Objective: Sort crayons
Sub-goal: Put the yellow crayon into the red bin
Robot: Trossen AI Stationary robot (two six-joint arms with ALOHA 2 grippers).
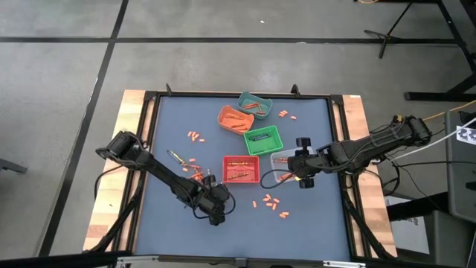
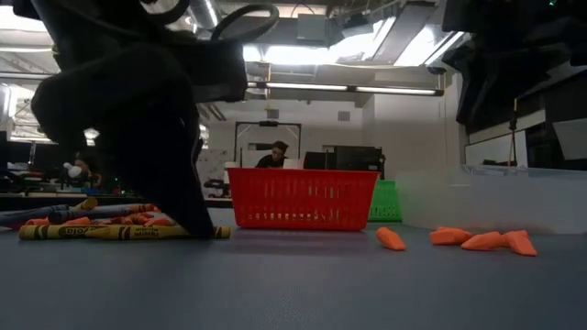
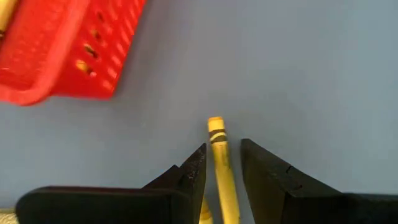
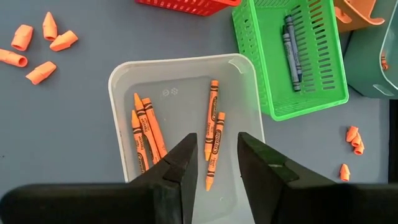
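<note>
A yellow crayon (image 3: 216,127) lies flat on the blue table, seen lengthwise in the low view (image 2: 110,232). My left gripper (image 3: 222,146) is down at the table near the front (image 1: 214,199), open, one finger on each side of that crayon. I cannot tell if a finger touches it. My right gripper (image 4: 216,138) hangs open above a clear bin (image 4: 118,81) at the table's right (image 1: 303,177). Several orange crayons (image 4: 146,130) lie in that bin. Nothing is between the right fingers.
A red bin (image 1: 225,170) stands just beyond my left gripper. A green bin (image 4: 249,56) holds dark crayons (image 4: 291,50). An orange bin (image 1: 223,113) and a teal bin (image 1: 245,97) stand farther back. Orange stubs (image 1: 271,202) lie scattered at the front, and more crayons (image 1: 178,158) at the left.
</note>
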